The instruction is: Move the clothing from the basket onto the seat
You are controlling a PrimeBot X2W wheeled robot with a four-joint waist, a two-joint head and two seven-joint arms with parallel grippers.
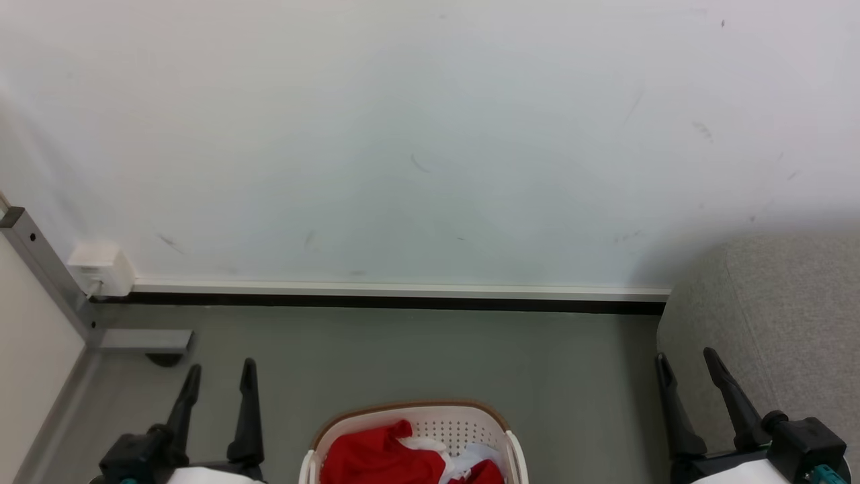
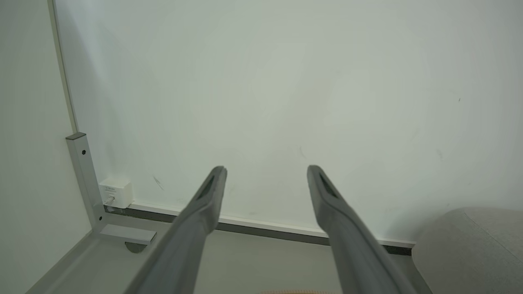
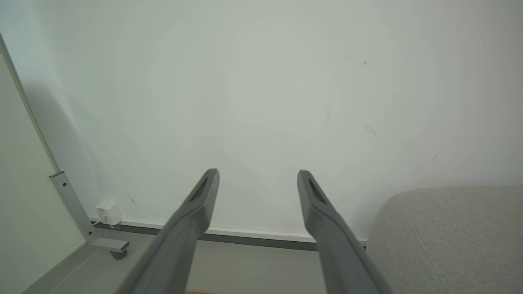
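The left pincer (image 1: 222, 364) hangs empty, jaws wide, left of the basket (image 1: 410, 407). The right pincer (image 1: 685, 353), equally wide and empty, sits right of the basket, against the grey sofa seat (image 1: 772, 323). Red clothing (image 1: 376, 457) lies heaped inside the basket. The next step likely calls for lowering one pincer into the heap and closing on a thick fold, clear of the basket wall.

Its long tapered black jaws have black mounts (image 1: 803, 440), teal accents (image 1: 825, 475), white forearms (image 1: 742, 474).
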